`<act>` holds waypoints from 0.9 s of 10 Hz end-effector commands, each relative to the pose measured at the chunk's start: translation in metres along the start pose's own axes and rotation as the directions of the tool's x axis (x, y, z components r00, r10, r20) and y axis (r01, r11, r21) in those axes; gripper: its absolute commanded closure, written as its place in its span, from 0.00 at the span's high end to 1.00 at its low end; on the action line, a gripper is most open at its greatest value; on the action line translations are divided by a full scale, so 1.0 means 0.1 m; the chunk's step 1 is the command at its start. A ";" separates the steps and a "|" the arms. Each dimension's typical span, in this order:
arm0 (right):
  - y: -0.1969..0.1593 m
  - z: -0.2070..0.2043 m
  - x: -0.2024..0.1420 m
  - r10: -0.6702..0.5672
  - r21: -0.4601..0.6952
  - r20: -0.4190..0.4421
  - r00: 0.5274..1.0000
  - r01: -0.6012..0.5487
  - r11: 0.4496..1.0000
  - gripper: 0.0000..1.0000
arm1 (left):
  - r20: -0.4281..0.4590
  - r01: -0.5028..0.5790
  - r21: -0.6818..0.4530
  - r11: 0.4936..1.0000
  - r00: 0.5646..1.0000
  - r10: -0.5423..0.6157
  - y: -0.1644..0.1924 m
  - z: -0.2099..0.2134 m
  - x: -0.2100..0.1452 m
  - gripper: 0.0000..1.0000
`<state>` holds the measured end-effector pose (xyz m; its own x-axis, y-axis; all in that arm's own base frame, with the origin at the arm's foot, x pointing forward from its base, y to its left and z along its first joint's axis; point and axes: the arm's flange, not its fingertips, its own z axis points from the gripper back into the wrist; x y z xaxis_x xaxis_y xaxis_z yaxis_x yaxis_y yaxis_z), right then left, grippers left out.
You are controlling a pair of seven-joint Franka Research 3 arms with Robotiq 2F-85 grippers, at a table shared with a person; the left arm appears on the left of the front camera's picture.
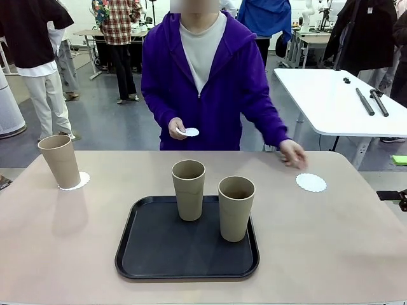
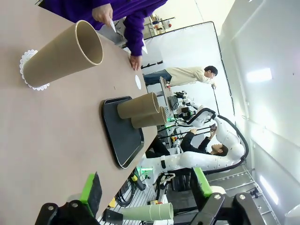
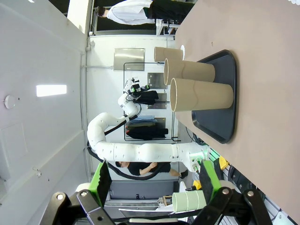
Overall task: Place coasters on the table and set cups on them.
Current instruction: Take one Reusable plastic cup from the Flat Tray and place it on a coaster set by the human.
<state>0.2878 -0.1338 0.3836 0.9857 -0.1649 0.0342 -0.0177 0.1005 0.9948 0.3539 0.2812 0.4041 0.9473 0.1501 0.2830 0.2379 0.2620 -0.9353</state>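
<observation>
One cup (image 1: 60,161) stands on a lacy white coaster (image 1: 80,181) at the table's (image 1: 331,241) far left. Two more cups (image 1: 189,189) (image 1: 236,208) stand on a black tray (image 1: 146,254) in the middle. A second coaster (image 1: 311,182) lies bare at the far right, just below the person's hand (image 1: 292,154). The person's other hand holds a third coaster (image 1: 188,132) above the far edge. In the left wrist view my left gripper (image 2: 145,187) is open and empty, well away from the cup on its coaster (image 2: 63,54). My right gripper (image 3: 154,180) is open and empty, off the table's side, facing the tray's cups (image 3: 201,93).
The person in a purple jacket stands at the far edge, centre. A white-topped table (image 1: 331,101) with dark tools stands behind at right. Bare tabletop lies left and right of the tray.
</observation>
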 end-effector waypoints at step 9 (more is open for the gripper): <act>0.00 0.00 0.00 0.000 0.000 0.000 1.000 0.000 1.000 1.00 | -0.002 0.007 -0.004 1.000 1.000 -0.007 0.00 0.01 -0.03 1.00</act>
<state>0.2878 -0.1338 0.3836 0.9857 -0.1649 0.0341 -0.0176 0.1006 0.9948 0.3540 0.2812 0.4041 0.9473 0.1501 0.2830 0.2379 0.2619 -0.9353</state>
